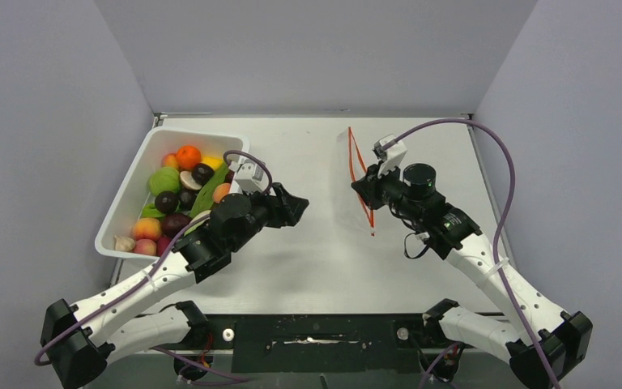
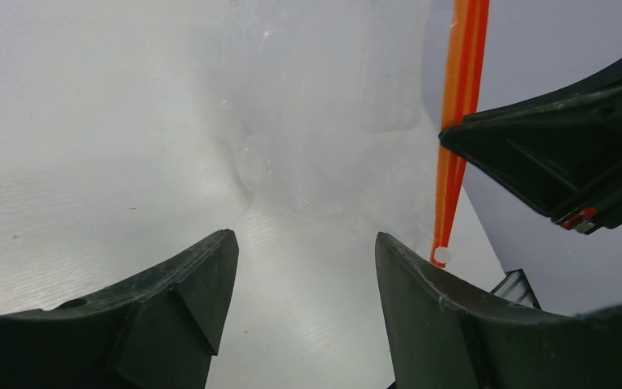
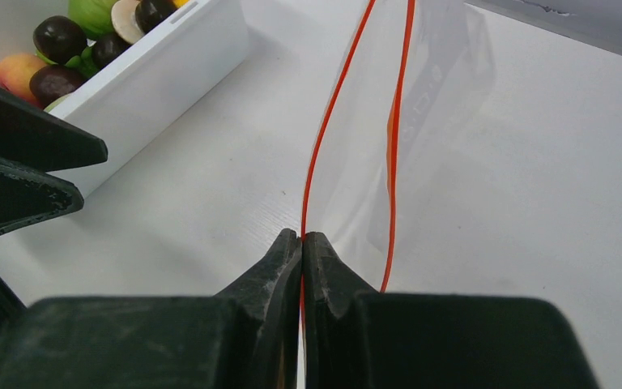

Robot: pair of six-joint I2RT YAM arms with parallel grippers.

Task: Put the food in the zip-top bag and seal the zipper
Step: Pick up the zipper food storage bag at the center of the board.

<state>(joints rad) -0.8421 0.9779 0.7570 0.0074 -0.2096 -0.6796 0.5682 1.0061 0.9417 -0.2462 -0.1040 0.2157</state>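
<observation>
1. Pinching the zipper (image 3: pixel 336 97) near the middle, the right tool (image 3: pixel 301 237) has both fingers pressed together on the thin red-orange strip.
2. That grip holds only one strand, and the other bows away beside it, so the mouth of the zip-top bag (image 3: pixel 364 162) stands open in a narrow loop. The clear plastic hangs between the strands and is hard to make out from above.
3. The bag sits right of centre on the worktop (image 1: pixel 324 259), its mouth edge raised rather than lying flat.
4. The left tool (image 2: pixel 306 243) has its fingers spread wide with nothing between them. It is above bare worktop and points toward the bag, whose crinkled plastic fills its wrist view, with the orange strip to the right.
5. In the top view the left tool lies between the bag and a white bin (image 1: pixel 121 215), apart from both.
6. The food (image 1: pixel 180 190) lies in that bin at the left rear: an orange, green pieces, dark plums, peaches and a yellow piece. None of it is in the bag.
</observation>
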